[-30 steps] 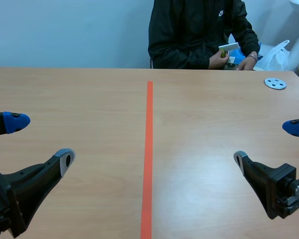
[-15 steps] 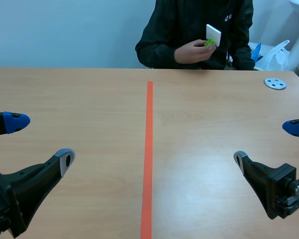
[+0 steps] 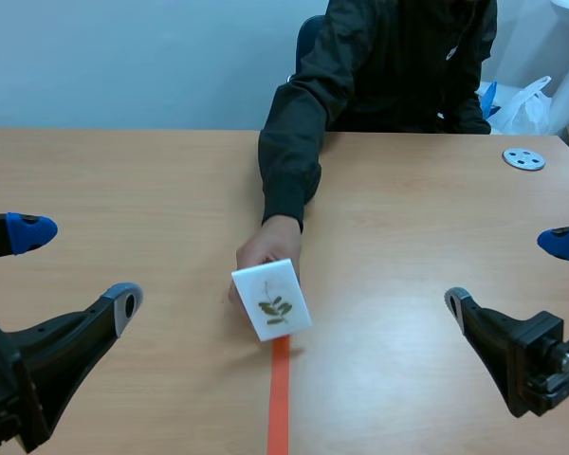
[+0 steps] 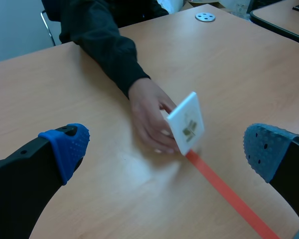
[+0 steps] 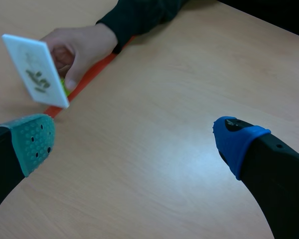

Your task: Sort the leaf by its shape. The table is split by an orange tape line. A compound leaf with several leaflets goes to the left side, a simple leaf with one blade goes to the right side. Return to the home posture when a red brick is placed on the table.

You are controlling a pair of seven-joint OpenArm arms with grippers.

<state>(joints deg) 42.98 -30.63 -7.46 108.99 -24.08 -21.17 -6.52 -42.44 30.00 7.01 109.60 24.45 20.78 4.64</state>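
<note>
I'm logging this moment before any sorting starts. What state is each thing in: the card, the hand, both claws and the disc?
card: held up and tilted over the tape line, leaf picture toward the robot.
hand: gripping the card from behind.
left claw: open, empty.
right claw: open, empty.
disc: lying flat, nothing touching it.

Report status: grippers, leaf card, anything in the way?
Open and empty: left gripper, right gripper. White leaf card tilted in person's hand, over the tape line, not released. Person's arm across table centre, in the way.
</note>
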